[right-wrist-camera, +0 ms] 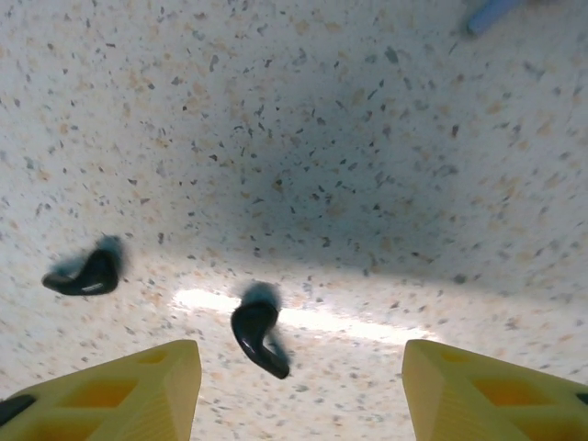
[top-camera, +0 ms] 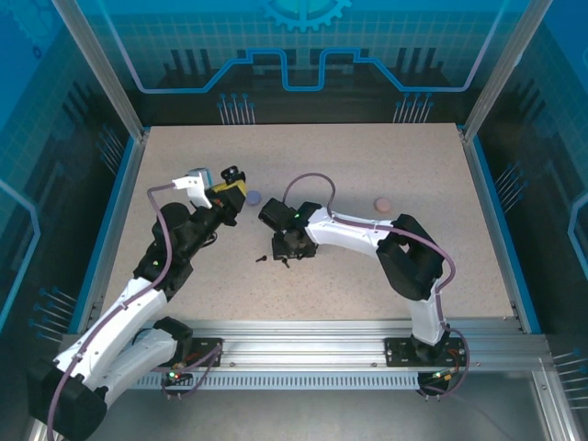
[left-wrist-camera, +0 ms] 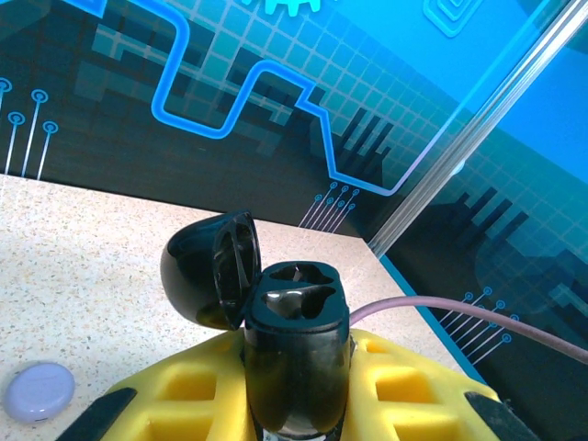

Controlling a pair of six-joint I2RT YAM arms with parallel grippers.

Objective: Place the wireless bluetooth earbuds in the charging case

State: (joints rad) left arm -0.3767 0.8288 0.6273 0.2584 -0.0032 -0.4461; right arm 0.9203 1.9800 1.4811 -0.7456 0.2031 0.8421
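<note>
With the left claw (left-wrist-camera: 294,397) grasping the open case (left-wrist-camera: 292,308), the released right claw (right-wrist-camera: 299,360) should nudge toward 9 o'clock, centre the nearer bud (right-wrist-camera: 257,333), then close gently.

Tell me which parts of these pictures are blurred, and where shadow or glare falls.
Right wrist view: the left black earbud and the middle black earbud are smeared at their upper ends; a shadow darkens the table above them, a bright strip crosses below it. Left wrist view: the open black case is sharp, with glossy highlights.
</note>
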